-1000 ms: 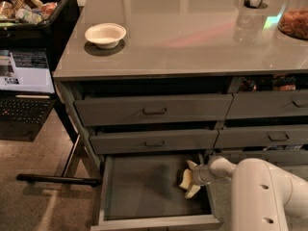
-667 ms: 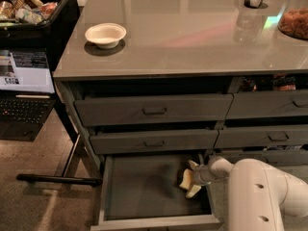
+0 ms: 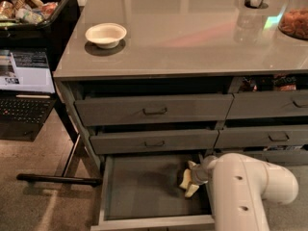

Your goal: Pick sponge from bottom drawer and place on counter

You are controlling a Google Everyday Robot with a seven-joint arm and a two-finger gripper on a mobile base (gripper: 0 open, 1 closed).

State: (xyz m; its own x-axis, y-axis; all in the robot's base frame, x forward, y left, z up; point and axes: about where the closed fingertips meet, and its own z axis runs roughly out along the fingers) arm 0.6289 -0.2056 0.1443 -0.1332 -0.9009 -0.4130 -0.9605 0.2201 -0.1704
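Sponge [image 3: 185, 179] lies at the right of the bottom drawer [image 3: 139, 186], at my gripper [image 3: 191, 178] (whether it holds, I cannot tell); soft and light, I judge, best pinched across its middle.

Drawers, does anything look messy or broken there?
Nothing looks spilled or broken. The bottom drawer is pulled far out, with the gripper down in its right side by the sponge.

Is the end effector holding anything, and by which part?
Cannot be told. The end effector is in the bottom drawer, at the sponge; any hold is hidden.
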